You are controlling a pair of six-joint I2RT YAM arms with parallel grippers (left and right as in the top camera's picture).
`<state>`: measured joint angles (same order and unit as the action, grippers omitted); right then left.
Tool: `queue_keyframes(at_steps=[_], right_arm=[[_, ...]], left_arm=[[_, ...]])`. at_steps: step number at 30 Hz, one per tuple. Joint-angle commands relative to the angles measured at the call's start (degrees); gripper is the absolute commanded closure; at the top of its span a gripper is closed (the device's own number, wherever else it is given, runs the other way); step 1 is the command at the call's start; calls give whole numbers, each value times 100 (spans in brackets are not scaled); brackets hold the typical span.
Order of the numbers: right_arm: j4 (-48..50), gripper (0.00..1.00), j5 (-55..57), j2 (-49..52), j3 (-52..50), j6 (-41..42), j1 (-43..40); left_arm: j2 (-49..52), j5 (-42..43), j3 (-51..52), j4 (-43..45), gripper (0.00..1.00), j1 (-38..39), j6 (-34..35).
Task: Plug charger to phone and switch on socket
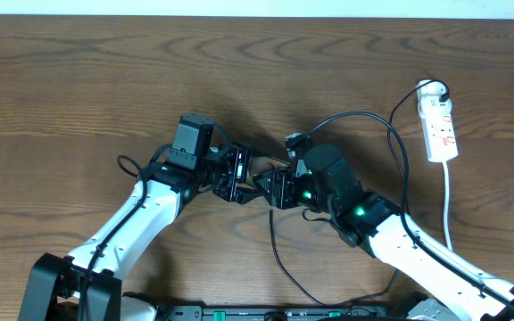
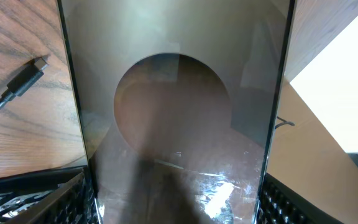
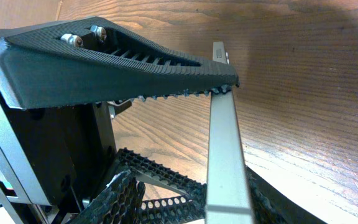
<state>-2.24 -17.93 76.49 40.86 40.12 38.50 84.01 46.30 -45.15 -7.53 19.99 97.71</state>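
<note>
The phone (image 2: 176, 112) fills the left wrist view with its glossy brownish-grey face. My left gripper (image 2: 176, 208) is shut on its two long edges and holds it off the table. In the right wrist view the phone shows edge-on as a silver strip (image 3: 225, 149). My right gripper (image 3: 194, 190) is open, its right finger close beside that edge. Overhead, the two grippers (image 1: 236, 176) (image 1: 279, 189) meet mid-table and the phone is mostly hidden between them. The charger tip (image 2: 35, 70) lies on the wood in front of the phone. Its cable (image 1: 279, 259) trails toward the front edge.
The white socket strip (image 1: 442, 129) lies at the far right with a plug at its upper end. Its white cord (image 1: 447, 205) runs toward the front. A thicker black cable (image 1: 364, 113) arcs above the right arm. The left gripper's ribbed finger (image 3: 117, 59) looms in the right wrist view.
</note>
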Motion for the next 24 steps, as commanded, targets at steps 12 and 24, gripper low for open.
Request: queue_keyframes(at_steps=[12,24], right_arm=[[-190,51,273,42,72,-31,59],[-254,59,352,50,72,35,59]], left_arm=[[-92,-70,-168,24,93,13,24],[-94,-48,-170,26,93,61,-15]])
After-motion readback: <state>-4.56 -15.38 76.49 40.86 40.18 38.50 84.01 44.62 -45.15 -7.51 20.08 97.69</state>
